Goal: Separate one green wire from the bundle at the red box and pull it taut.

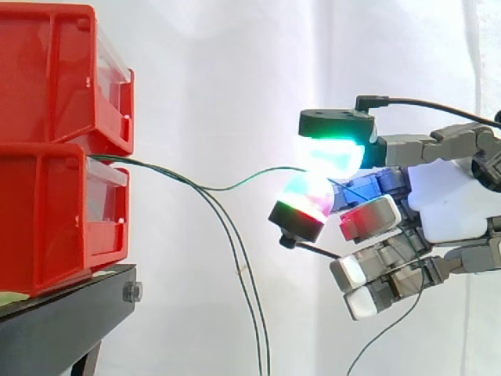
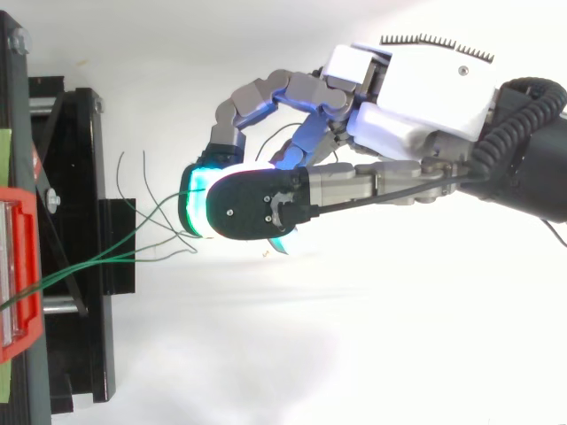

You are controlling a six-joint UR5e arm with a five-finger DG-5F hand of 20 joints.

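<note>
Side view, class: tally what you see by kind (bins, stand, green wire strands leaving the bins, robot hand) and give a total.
Red bins: 2
Black stand: 1
Green wire strands: 3
Hand: 1, pinching one strand
Total: 7

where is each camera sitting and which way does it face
Side view: beside the work at about its height, looking level across at the stacked red plastic bins on the black stand; the hand comes in from the right edge, its glowing pads pinching a thin green wire.
Top view: above the work, looking down on it; the hand comes in from the right edge.
Shared: both show the same bins, stand, wire and hand.
</note>
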